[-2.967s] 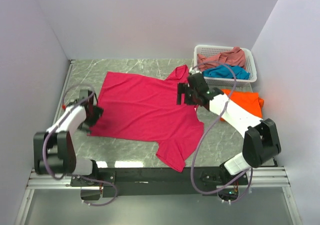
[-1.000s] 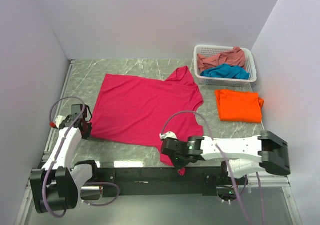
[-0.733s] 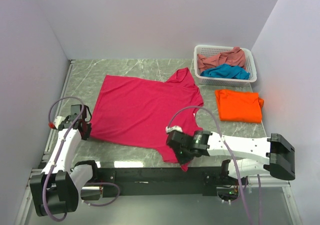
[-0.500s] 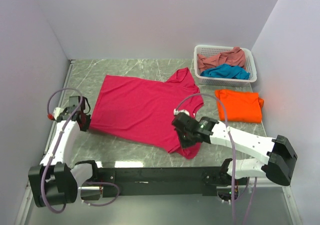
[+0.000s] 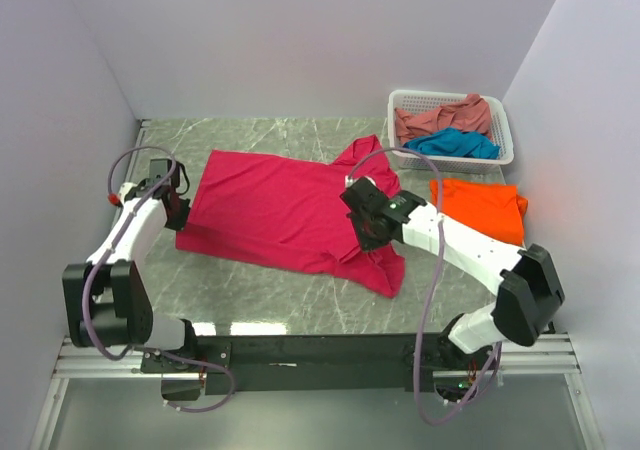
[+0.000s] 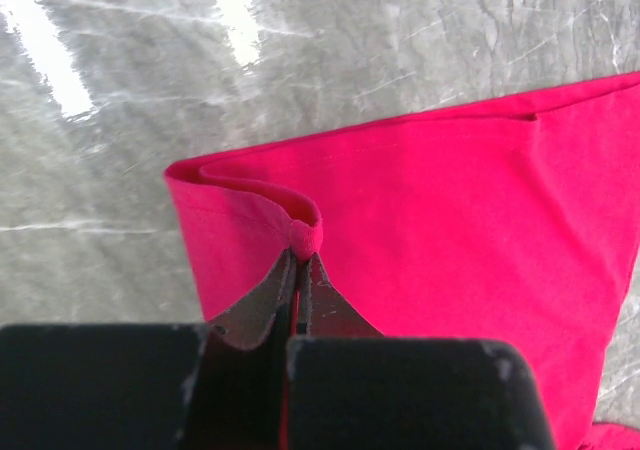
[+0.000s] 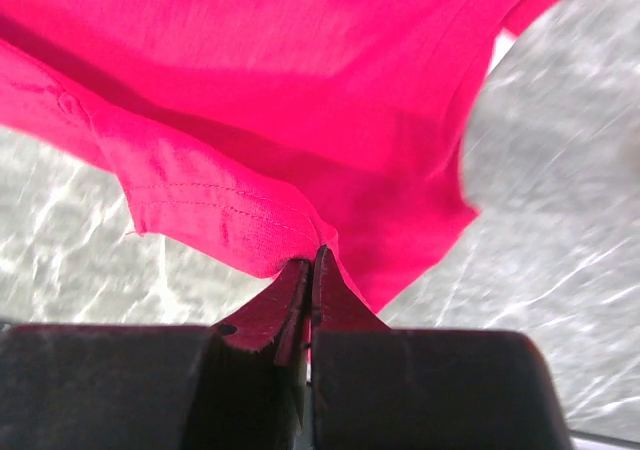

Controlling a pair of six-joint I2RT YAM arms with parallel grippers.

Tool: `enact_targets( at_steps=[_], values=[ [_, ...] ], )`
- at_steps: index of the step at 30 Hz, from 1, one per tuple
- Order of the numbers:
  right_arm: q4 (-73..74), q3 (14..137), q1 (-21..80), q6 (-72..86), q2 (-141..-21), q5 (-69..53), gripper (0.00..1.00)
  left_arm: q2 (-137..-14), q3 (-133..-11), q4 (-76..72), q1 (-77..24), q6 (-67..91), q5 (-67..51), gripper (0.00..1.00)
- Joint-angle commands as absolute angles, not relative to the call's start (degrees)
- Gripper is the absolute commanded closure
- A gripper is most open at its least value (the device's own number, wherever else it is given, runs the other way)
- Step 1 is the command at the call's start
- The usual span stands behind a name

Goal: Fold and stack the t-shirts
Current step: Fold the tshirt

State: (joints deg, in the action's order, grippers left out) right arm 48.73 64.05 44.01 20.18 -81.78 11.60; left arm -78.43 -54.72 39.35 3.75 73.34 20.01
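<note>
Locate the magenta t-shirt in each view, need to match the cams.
Top external: magenta t-shirt spread across the middle of the grey marble table.
Left wrist: fills the centre and right, folded hem corner pinched in the left gripper.
Right wrist: fills the upper half, stitched edge pinched in the right gripper.
Shared landmark: the grey marble table under the shirt shows in all three.

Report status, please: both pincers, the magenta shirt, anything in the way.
Left pincer shut on magenta shirt hem. Right pincer shut on its other edge. Folded orange shirt lies apart, not blocking.
</note>
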Motion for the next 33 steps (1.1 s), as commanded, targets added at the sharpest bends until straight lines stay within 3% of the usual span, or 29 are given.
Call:
enact_targets(
  at_steps=[1,12,14,15,19,21,22,24,25,26,33],
  values=[
    [48.3,69.0,42.2,15.6,-84.0,15.3,1.0,-81.5,-58.4,37.5,3.5,74.8,20.9,0.99],
    [41.8,77.3,35.7,6.6,-94.7,18.2,1.0,-92.6,-62.7,32.5,3.3,75.0,20.2,0.99],
    [40.0,79.3,34.8,3.9,-98.0,18.1,1.0,-94.4,-63.7,31.9,3.3,74.3,20.3,0.89],
    [38.3,80.1,34.0,2.9,-99.1,18.2,0.98,-96.0,-64.9,32.0,3.3,74.2,20.0,0.77],
    [35.6,85.4,32.9,0.9,-106.8,25.8,0.6,-97.8,-68.1,33.0,3.3,72.3,19.7,0.47],
    [36.8,89.2,33.0,2.9,-108.4,32.2,0.54,-97.1,-68.7,32.3,3.1,70.7,18.8,0.33],
    [37.4,90.2,33.0,5.5,-108.2,32.8,0.51,-95.9,-68.8,32.6,3.1,70.4,19.3,0.15],
    [37.4,88.5,33.1,8.6,-106.3,30.9,0.45,-93.2,-68.5,33.8,2.7,70.3,21.3,0.01],
    [36.7,86.9,33.0,11.3,-102.6,29.2,0.38,-92.2,-68.0,33.8,2.7,69.6,21.5,0.01],
    [35.7,82.1,33.1,12.6,-100.3,27.2,0.17,-91.2,-67.1,34.1,2.6,69.1,22.0,0.01],
    [26.7,60.8,33.2,24.3,-84.7,3.1,0.11,-85.2,-60.3,29.8,1.9,64.9,16.5,0.0]
  ],
)
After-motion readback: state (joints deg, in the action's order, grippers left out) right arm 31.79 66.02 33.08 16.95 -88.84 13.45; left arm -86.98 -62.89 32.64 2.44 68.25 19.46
